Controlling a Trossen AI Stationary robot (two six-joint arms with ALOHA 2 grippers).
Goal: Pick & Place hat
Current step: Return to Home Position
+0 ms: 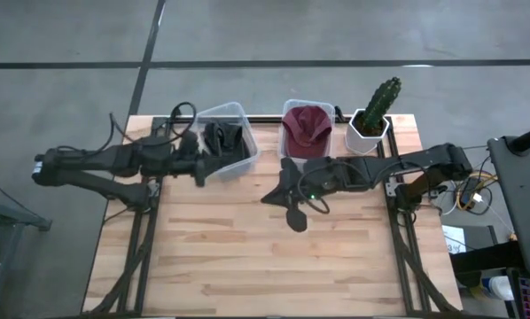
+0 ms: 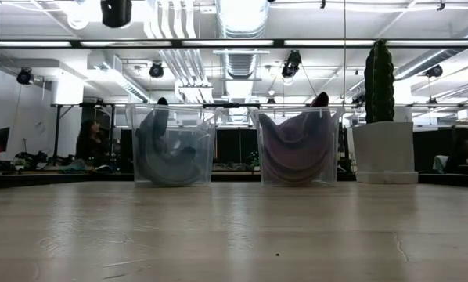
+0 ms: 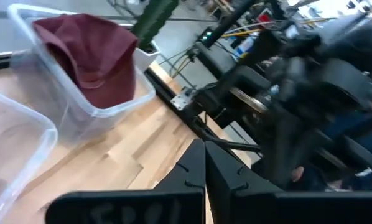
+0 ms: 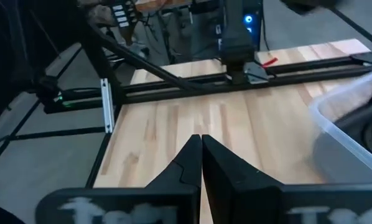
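High view: maroon fabric cap (image 1: 306, 129)

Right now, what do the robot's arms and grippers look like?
Both arms are black and jointed. The left arm carries looping black cables; the right arm shows a small green light. The left gripper and right gripper each have two black tapered fingers with small notches, and pale unreadable lettering on the body.

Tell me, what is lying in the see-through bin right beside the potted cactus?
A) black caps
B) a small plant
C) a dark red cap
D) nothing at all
C: seen from above, a dark red cap fills the bin next to the potted cactus; the black caps lie in the other bin.
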